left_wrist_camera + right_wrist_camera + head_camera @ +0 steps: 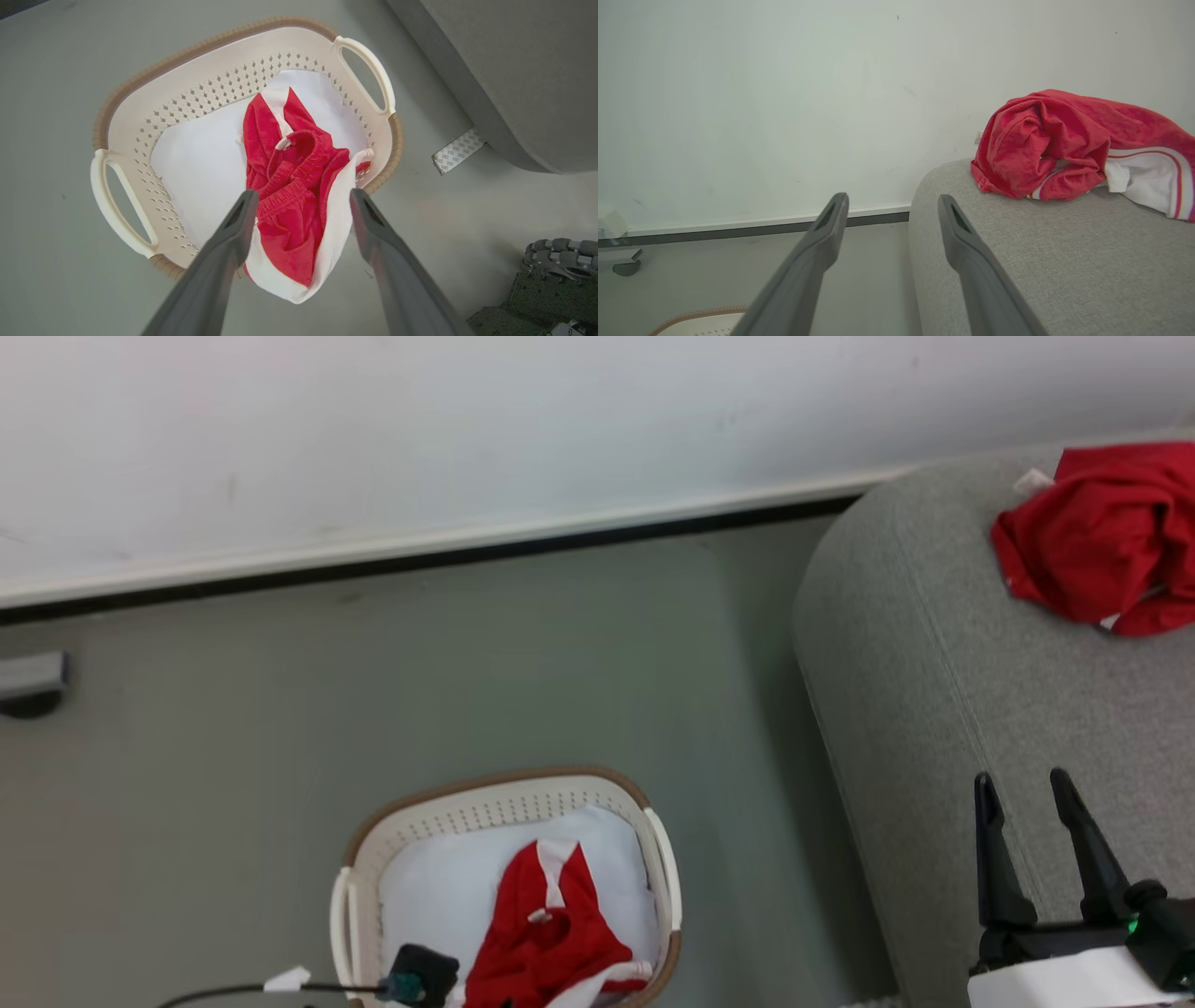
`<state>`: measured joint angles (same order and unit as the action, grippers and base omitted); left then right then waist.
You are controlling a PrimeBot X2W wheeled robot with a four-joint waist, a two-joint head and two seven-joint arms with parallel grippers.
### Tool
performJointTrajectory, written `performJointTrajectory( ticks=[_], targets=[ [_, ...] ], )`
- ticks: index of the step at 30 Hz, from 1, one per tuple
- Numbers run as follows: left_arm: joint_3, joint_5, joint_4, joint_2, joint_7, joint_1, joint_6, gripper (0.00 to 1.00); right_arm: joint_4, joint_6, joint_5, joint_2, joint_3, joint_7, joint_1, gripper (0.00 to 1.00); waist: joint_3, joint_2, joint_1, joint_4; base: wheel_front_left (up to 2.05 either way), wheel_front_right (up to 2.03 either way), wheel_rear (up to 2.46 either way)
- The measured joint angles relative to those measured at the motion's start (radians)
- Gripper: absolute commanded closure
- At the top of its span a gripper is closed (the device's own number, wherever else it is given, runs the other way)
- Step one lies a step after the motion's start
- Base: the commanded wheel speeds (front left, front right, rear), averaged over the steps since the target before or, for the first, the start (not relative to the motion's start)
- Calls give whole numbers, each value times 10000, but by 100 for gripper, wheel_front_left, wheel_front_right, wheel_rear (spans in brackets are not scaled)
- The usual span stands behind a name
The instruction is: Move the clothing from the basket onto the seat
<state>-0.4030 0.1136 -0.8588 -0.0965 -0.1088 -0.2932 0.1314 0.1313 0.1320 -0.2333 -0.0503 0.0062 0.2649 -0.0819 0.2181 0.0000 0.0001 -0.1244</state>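
The cream basket [504, 800] with a brown rim stands on the floor at the bottom centre of the head view. Red clothing [289, 186] with white trim lies in it on a white liner [201, 154] and drapes over the near rim. My left gripper [302, 195] hovers open above that garment, apart from it. Another red garment [1102, 541] lies crumpled on the grey seat [934, 663], also seen from the right wrist as a garment [1045, 144] near the seat's [1017, 261] rounded end. My right gripper [1022, 784] stands open over the seat, holding nothing.
A white wall with a dark baseboard [420, 555] runs behind. A grey caster foot [33, 686] sits at the far left. A strip of white tape [458, 149] lies on the floor by the seat's base. My wheeled base [537, 280] is close to the basket.
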Motion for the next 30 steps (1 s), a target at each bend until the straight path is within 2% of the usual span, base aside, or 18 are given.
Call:
performJointTrajectory(
  ticks=[6, 19, 24, 30],
  targets=[
    [-146, 0, -1279, -196, 474, -1132, -17, 0, -360, -2, -213, 0, 94, 0, -598, 0, 1155, 0, 1, -336, 0, 0, 0],
    [-663, -372, -2834, -470, 842, -3470, -75, 0, -882, -2, -792, 2, 244, -2, -1616, 0, 3835, 0, 2, -844, 0, 0, 0],
    [-1091, -286, -3331, -445, 1294, -3842, -8, 0, -917, -2, -853, 2, 284, -2, -1791, 0, 4384, 0, 2, -988, 0, 0, 0],
    [-1735, 600, -3302, -339, 1436, -4036, 0, 0, -911, -2, -884, 0, 257, -2, -1839, 0, 4555, 0, 2, -1106, 0, 0, 0]
  ],
)
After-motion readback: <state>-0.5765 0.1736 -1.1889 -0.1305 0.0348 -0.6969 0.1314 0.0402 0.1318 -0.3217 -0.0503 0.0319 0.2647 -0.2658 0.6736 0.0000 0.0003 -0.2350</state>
